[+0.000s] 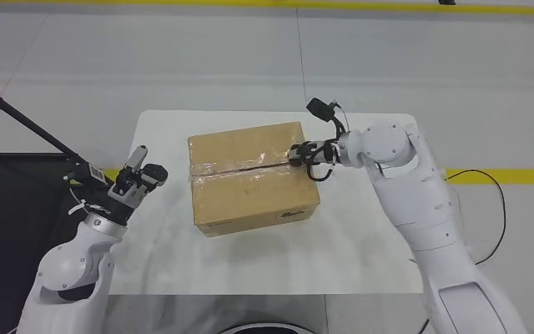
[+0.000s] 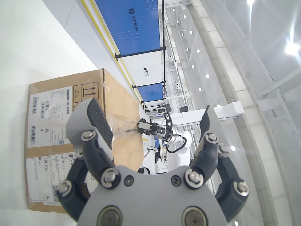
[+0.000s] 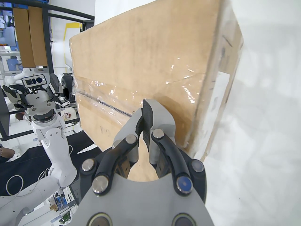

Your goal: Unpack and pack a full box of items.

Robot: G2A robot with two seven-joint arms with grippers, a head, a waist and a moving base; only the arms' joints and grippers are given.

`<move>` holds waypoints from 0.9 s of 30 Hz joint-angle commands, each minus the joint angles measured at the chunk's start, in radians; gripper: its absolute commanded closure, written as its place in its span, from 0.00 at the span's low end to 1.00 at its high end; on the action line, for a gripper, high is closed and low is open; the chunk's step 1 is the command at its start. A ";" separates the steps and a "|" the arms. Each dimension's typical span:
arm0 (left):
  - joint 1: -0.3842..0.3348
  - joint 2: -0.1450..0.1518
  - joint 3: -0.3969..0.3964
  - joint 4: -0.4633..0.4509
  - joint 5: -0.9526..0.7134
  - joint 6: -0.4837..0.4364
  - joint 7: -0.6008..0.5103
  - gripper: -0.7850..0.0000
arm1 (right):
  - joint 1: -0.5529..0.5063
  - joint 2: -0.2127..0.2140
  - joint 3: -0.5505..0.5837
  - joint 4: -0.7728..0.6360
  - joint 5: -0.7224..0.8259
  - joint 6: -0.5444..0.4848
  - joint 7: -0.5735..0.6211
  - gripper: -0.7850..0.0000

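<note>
white table [image 1: 359, 250] carries sealed box [image 1: 250, 188]; right gripper [image 1: 294, 154] closed at box's tape [image 1: 242, 165], left gripper [image 1: 147, 165] open near box. risk: closed jaws may skid off slick tape.

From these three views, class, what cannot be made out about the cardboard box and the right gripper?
Cardboard box contents: every view, hidden by its sealed top.
Whether the right gripper pinches tape: right wrist view, shut fingers cover the spot.
Box underside: every view, against the table.

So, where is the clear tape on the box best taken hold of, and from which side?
Probably the tape end at the box edge, from the right pincer side: along the seam it lies flat, leaving nothing to pinch.
</note>
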 commanded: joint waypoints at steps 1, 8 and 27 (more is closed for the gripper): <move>0.001 0.000 0.001 -0.004 0.002 0.001 -0.001 0.00 | -0.016 0.009 0.027 -0.008 -0.004 -0.002 -0.002 1.00; 0.002 0.001 0.005 -0.013 0.009 0.007 0.007 0.00 | -0.059 0.037 0.107 -0.023 0.007 -0.021 0.011 1.00; 0.002 -0.005 0.114 0.067 0.077 -0.006 0.023 0.00 | -0.077 0.034 0.011 -0.081 0.084 -0.024 -0.014 1.00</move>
